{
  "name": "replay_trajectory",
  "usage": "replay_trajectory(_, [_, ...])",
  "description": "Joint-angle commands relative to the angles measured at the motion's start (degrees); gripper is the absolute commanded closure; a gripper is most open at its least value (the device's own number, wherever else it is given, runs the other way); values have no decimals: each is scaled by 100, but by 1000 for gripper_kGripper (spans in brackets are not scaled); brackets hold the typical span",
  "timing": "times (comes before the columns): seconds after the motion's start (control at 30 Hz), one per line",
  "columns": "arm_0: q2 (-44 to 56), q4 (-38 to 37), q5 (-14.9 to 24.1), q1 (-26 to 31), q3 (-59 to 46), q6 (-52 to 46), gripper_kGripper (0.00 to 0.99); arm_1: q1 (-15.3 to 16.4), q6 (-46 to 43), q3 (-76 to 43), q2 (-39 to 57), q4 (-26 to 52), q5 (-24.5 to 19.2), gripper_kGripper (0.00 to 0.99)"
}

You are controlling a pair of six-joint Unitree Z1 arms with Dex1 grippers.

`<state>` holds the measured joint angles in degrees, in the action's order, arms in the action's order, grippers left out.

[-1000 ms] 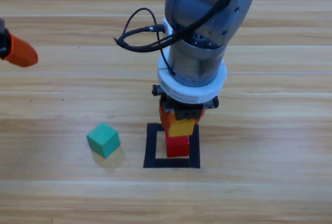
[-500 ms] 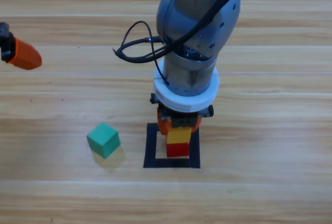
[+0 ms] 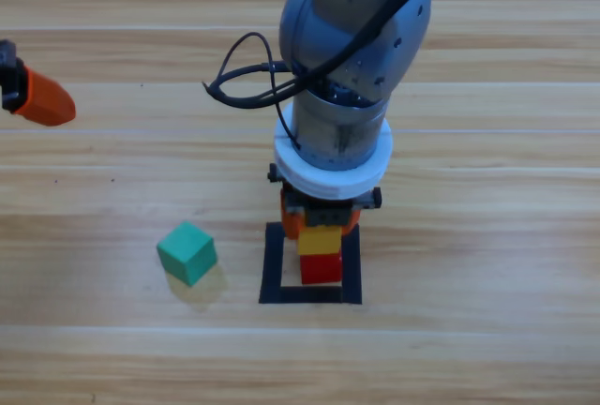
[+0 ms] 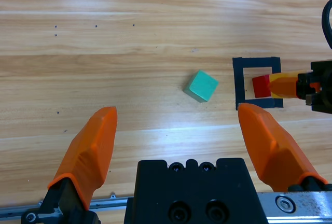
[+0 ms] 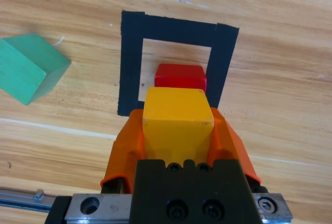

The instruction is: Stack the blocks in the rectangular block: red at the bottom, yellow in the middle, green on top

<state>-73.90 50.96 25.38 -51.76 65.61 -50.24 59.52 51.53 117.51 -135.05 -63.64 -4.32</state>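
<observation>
The red cube (image 3: 322,269) stands inside the black tape outline (image 3: 272,264). The yellow cube (image 3: 321,240) sits directly over it, clamped between the orange jaws of my right gripper (image 3: 321,227). In the right wrist view the yellow cube (image 5: 177,114) fills the space between the jaws, with the red cube (image 5: 180,76) just beyond it inside the outline (image 5: 130,58). The green cube (image 3: 187,252) lies on the table left of the outline, turned at an angle. My left gripper (image 3: 37,97) waits open at the left edge, holding nothing.
A black cable (image 3: 246,72) loops off the right arm's left side. The wooden table (image 3: 487,236) stretches in every direction around the outline. The left wrist view takes in the green cube (image 4: 201,86) and the outline (image 4: 238,86) from far off.
The right gripper has come down and slightly left with the yellow cube, bringing it onto the red cube. The green cube and left gripper have held still.
</observation>
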Motion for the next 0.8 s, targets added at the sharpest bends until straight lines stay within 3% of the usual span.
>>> replay_trajectory(0.03, [33,-69,-59,43,-145,23,1,51,6,35,-417,-70,-113,812])
replay_trajectory(0.8, [15,-157,-59,43,-233,23,1,-54,6,-9,-426,-70,-157,812])
